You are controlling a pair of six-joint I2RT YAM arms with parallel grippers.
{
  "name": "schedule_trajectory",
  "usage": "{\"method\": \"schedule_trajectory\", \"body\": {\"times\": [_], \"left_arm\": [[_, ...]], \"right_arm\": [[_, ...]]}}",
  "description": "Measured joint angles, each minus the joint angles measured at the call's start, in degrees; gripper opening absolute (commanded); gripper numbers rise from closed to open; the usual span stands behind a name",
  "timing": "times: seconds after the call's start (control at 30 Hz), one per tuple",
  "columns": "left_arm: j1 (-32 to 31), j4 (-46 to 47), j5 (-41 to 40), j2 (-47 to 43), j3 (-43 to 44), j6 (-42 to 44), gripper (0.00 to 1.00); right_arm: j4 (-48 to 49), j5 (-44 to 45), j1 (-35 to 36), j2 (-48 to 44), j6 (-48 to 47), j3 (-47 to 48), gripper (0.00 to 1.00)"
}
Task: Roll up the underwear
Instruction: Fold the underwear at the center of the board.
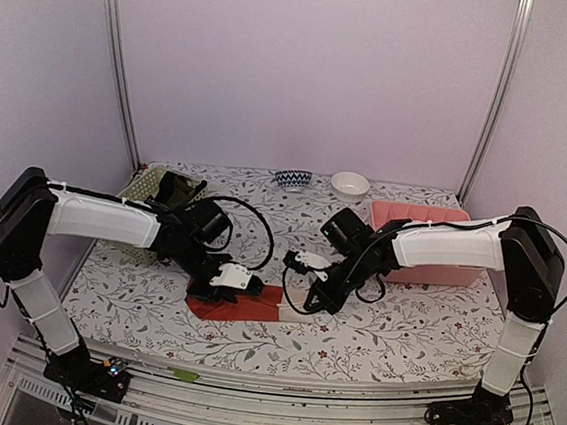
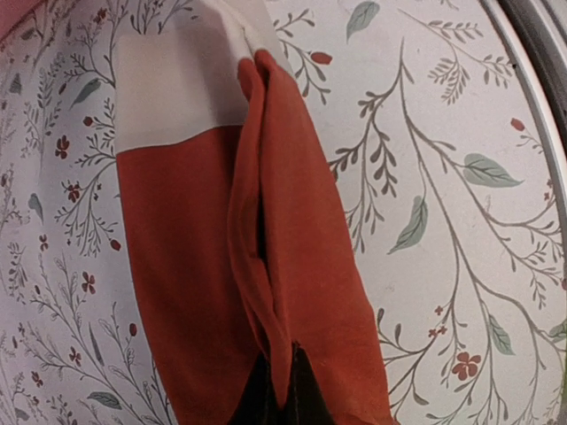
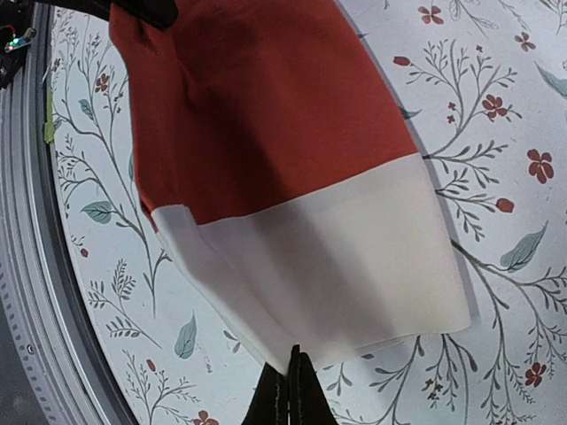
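The red-orange underwear (image 1: 229,310) lies centred at the near side of the floral table (image 1: 372,332), with the left gripper (image 2: 279,394) clamped on a red fold and the right gripper (image 3: 291,390) pinching the cream band's edge, likely pulling it taut for rolling.

Looking down on a table (image 1: 153,311) covered in a white print of leafy sprigs and small red flowers. Bearing red-orange underwear (image 1: 234,310) with a cream-white end near the front middle, stretching left to right. Carrying a pale green perforated basket (image 1: 143,191) at the back left and a pink tray (image 1: 439,271) at the right, well apart. Holding a white bowl (image 1: 350,185) and a blue-patterned bowl (image 1: 293,179) near each other along the back edge.
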Motion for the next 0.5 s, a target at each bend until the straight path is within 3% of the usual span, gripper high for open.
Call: {"method": "schedule_trajectory", "body": {"times": [0.5], "left_arm": [[5.62, -4.79, 0.68, 9.51, 9.75, 6.75, 0.00]], "right_arm": [[-3.43, -0.37, -4.59, 7.41, -0.72, 9.03, 0.00]]}}
